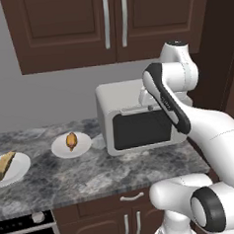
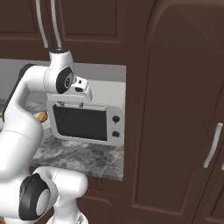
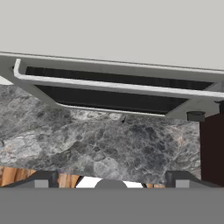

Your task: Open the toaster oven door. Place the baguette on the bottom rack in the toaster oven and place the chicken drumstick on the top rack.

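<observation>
Dark brown wall cabinets point(image 1: 107, 25) hang above a grey marbled counter point(image 1: 93, 172), and a tall brown cabinet panel point(image 2: 175, 109) closes the counter's right end. The white arm point(image 1: 188, 114) rises from the base and bends forward over the toaster oven point(image 1: 120, 96), a light grey box standing at the right end of the counter against the tall panel. The toaster oven door point(image 2: 81, 122) is shut, its dark glass upright in the frame; two dark knobs point(image 2: 115, 126) sit on the panel to the right of the glass. In the hand view the grey bar handle point(image 3: 118, 85) runs across the top edge of the door, seen from above with the counter below it. The gripper point(image 2: 71, 105) hangs just above and in front of that handle, its two fingers spread wide apart and closed on nothing. Left of the oven, a white plate point(image 1: 84, 146) carries the chicken drumstick point(image 1: 71, 141). Further left, near the counter's edge, a second white plate point(image 1: 21, 167) holds the baguette point(image 1: 4, 165). The racks are hidden behind the shut door.
</observation>
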